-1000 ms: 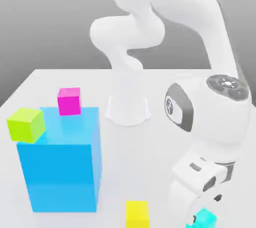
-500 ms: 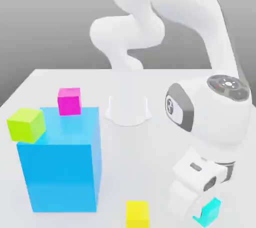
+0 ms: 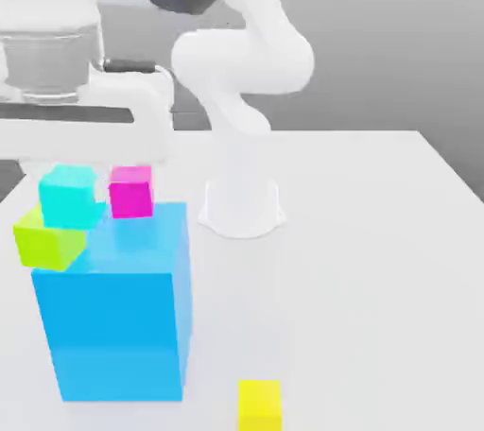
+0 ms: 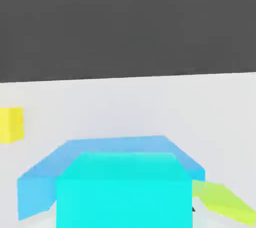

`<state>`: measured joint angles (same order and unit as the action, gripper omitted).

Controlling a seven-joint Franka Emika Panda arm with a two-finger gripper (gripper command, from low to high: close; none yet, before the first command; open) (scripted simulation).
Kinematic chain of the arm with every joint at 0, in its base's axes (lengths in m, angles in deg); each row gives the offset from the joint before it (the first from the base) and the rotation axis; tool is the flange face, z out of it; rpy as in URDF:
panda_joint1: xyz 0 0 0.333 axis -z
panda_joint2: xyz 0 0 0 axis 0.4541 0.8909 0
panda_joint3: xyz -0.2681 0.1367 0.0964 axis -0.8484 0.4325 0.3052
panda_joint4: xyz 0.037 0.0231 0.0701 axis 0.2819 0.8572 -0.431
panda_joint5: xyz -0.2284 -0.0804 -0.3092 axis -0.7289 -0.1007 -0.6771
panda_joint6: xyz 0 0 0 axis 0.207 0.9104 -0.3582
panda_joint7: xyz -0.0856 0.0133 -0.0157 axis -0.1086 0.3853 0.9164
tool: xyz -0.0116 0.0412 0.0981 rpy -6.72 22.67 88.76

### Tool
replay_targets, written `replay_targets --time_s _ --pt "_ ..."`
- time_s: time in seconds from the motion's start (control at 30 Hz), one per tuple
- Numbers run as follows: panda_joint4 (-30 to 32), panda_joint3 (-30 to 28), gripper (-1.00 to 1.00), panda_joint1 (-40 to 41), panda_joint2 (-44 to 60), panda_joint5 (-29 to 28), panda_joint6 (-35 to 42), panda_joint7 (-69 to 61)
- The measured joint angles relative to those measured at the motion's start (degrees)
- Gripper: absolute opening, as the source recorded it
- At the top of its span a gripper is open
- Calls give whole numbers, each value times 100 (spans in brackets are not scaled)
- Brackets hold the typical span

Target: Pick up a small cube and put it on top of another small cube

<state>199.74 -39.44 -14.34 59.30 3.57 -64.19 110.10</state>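
Observation:
The small cube (image 3: 68,195), light cyan, hangs under my white hand at the exterior view's left. My gripper (image 3: 70,174) is shut on it. Right under it sits another small cube (image 3: 45,244), lime-green, by the upper left corner of the big blue block (image 3: 113,311). The two cubes overlap in that view, and I cannot tell whether they touch. In the hand view the cyan cube (image 4: 124,192) looms close, with the lime-green cube (image 4: 222,201) beside it and the blue block (image 4: 120,147) behind.
A magenta cube (image 3: 130,191) rests on top of the blue block, just right of the cyan cube. A yellow cube (image 3: 259,405) lies on the white table near the front edge. The arm's base (image 3: 242,207) stands mid-table.
The gripper shut on the cyan cube low at the exterior view's right. It then lifted the cube and swung it across to above the lime-green cube on the left.

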Motion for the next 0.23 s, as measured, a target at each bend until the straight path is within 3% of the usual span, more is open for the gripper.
replay_targets --time_s 0.1,0.13,0.23 --pt "370 -71 -100 76 181 46 -542 -33" --pt "461 -81 100 83 238 56 -689 -43" --pt "461 -81 100 83 238 59 -689 -45"
